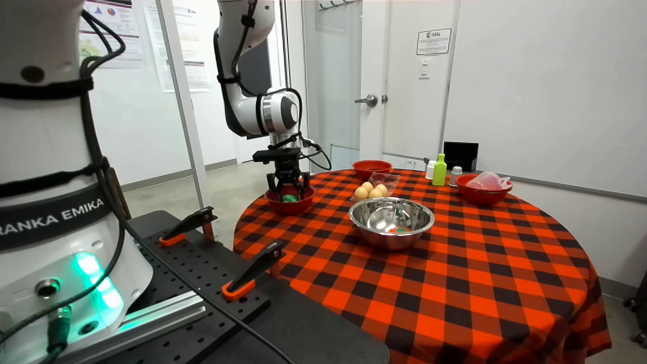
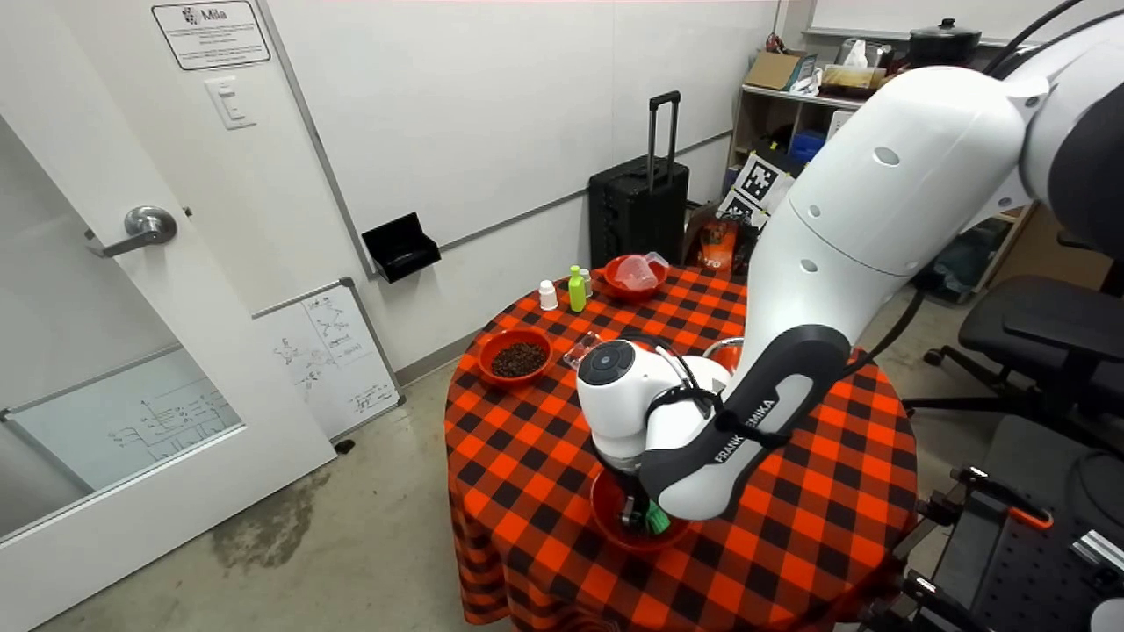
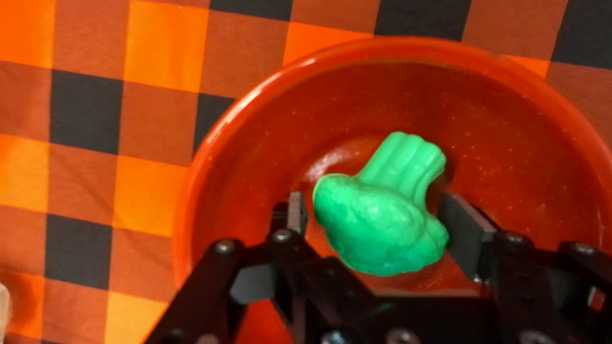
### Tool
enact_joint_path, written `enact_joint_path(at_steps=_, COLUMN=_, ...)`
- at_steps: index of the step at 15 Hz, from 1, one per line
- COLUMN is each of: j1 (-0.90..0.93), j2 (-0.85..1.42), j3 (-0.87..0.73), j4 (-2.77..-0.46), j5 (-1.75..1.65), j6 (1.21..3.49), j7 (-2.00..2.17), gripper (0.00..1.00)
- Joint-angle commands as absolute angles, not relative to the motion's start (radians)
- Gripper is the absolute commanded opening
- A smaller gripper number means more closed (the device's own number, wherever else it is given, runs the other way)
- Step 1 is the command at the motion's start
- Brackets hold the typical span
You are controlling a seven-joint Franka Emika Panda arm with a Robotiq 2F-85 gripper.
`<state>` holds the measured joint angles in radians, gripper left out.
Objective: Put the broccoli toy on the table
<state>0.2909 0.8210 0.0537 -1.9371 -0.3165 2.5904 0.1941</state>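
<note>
The broccoli toy [image 3: 382,210] is bright green and lumpy with a ridged stalk. It lies inside a red bowl [image 3: 229,117] that stands on the table [image 1: 455,288] with the red-and-black checked cloth. My gripper [image 3: 375,215] is open and down in the bowl, with one finger on each side of the toy's head. A gap shows at the left finger; the right finger is very close to the toy, and I cannot tell if it touches. In both exterior views the toy [image 1: 289,198] [image 2: 657,519] shows between or beside the fingers in the bowl [image 1: 289,208] [image 2: 645,542].
A steel bowl [image 1: 391,240] stands near the table's middle, with several eggs [image 1: 361,193] behind it. A yellow-green bottle [image 1: 439,170] and small white containers [image 2: 548,296] stand at the far edge. Another red bowl [image 1: 482,196] holds a clear cup; a further red bowl [image 2: 490,373] holds dark beans.
</note>
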Motion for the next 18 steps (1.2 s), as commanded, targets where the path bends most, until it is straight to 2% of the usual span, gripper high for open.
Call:
enact_joint_path(at_steps=1, j1=0.311, j2=0.840, j3=0.035, j4=-1.905, j5=-0.295, j6=2.584, j7=0.168, gripper=0.41)
enact_joint_path(at_steps=2, j1=0.311, j2=0.838, j3=0.033, j4=-1.905, j5=-0.295, j6=2.583, j7=0.169, gripper=0.33)
enact_joint_path(at_steps=3, j1=0.311, j2=0.836, j3=0.033, j4=-1.906, j5=-0.294, j6=2.583, j7=0.169, gripper=0.31)
enact_joint_path(at_steps=8, j1=0.313, j2=0.772, j3=0.026, j4=-1.941, j5=-0.295, j6=2.582, j7=0.185, gripper=0.31)
enact_joint_path(at_steps=18, j1=0.344, j2=0.418, j3=-0.054, j4=-2.214, j5=-0.349, j6=2.591, j7=0.336, gripper=0.31)
